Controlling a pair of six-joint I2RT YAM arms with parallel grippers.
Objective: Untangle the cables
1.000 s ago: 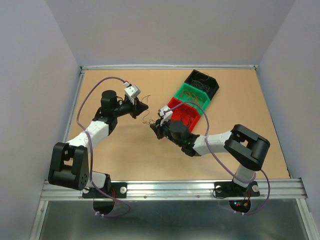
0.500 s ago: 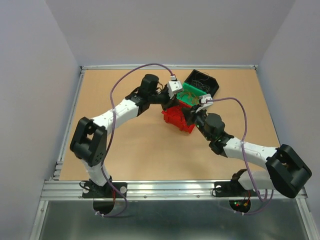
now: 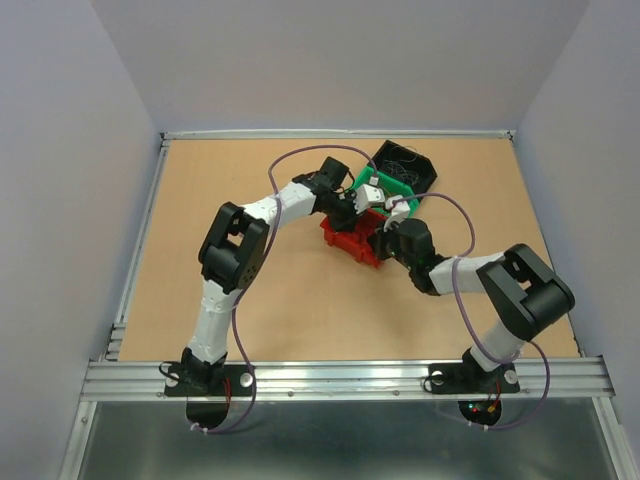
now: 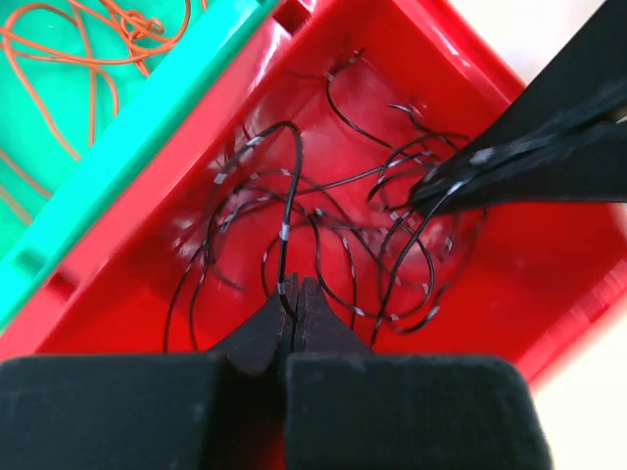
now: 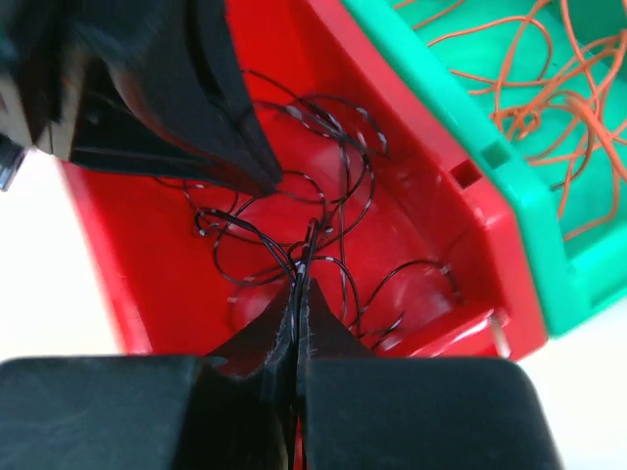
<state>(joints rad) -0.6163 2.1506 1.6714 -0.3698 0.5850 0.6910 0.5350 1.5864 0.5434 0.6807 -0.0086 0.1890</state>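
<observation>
Thin dark cables (image 4: 323,211) with pale bands lie looped and tangled in the red bin (image 4: 549,284), also seen in the right wrist view as dark cables (image 5: 323,186). My left gripper (image 4: 292,292) is shut on one dark strand that rises from its tips. My right gripper (image 5: 301,279) is shut on another dark strand in the same tangle. Both grippers meet over the red bin (image 3: 345,243) in the top view, the left gripper (image 3: 362,213) just behind the right gripper (image 3: 379,239). Orange cables (image 4: 88,59) fill the green bin (image 4: 147,137).
The green bin (image 3: 388,190) touches the red bin's far side, and a black bin (image 3: 408,163) with more thin wires stands behind it. The right gripper's fingers (image 4: 529,162) cross the left wrist view; the left gripper's fingers (image 5: 196,117) cross the right wrist view.
Both arms have swung from the middle of the table to the red bin and dipped into it, carrying dark strands. Both grippers stayed shut.
</observation>
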